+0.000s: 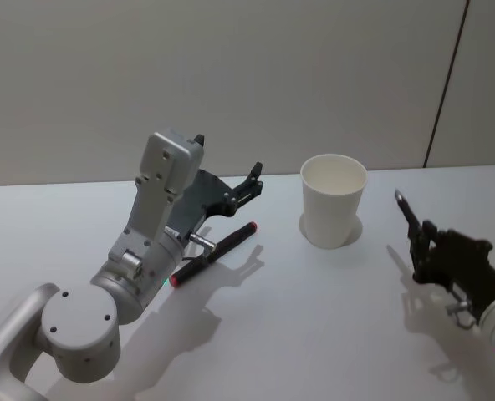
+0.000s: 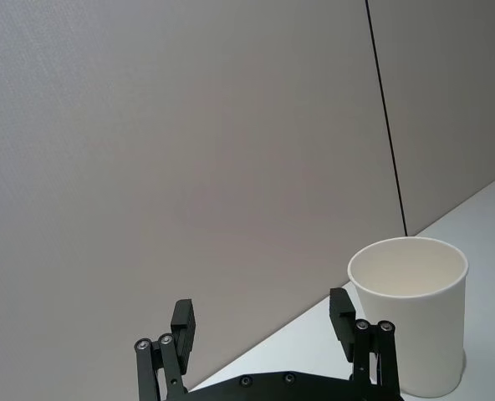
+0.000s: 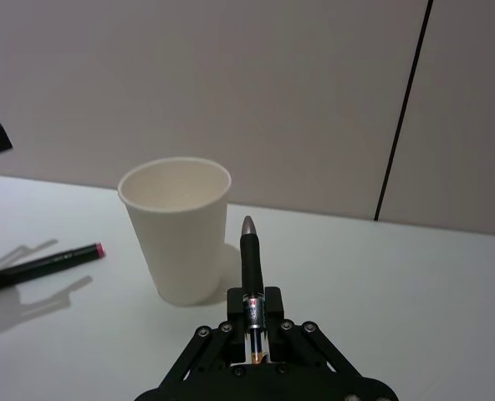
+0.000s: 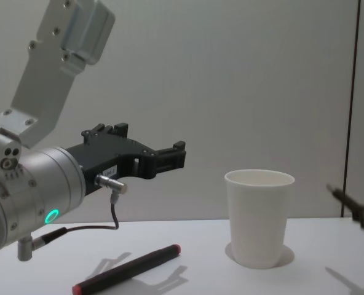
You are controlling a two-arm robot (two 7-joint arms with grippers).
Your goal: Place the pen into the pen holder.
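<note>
Nearest me, the matte-black right gripper [image 3: 254,305] clamps a slim dark pen [image 3: 250,255] (silvery tip) beside the tapered white paper cup [image 3: 181,242]; my left gripper [image 2: 262,319] hangs spread, empty, near a red-ended marker [image 1: 214,253], I think.

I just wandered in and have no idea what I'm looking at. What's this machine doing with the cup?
A two-armed robot is working on putting a pen into a white paper cup. Its right gripper is shut on a dark pen, held above the table to the right of the cup, tip pointing towards it. The pen is not in the cup yet. The left gripper is open and empty, raised over a second, red-ended pen lying on the table left of the cup.
</note>
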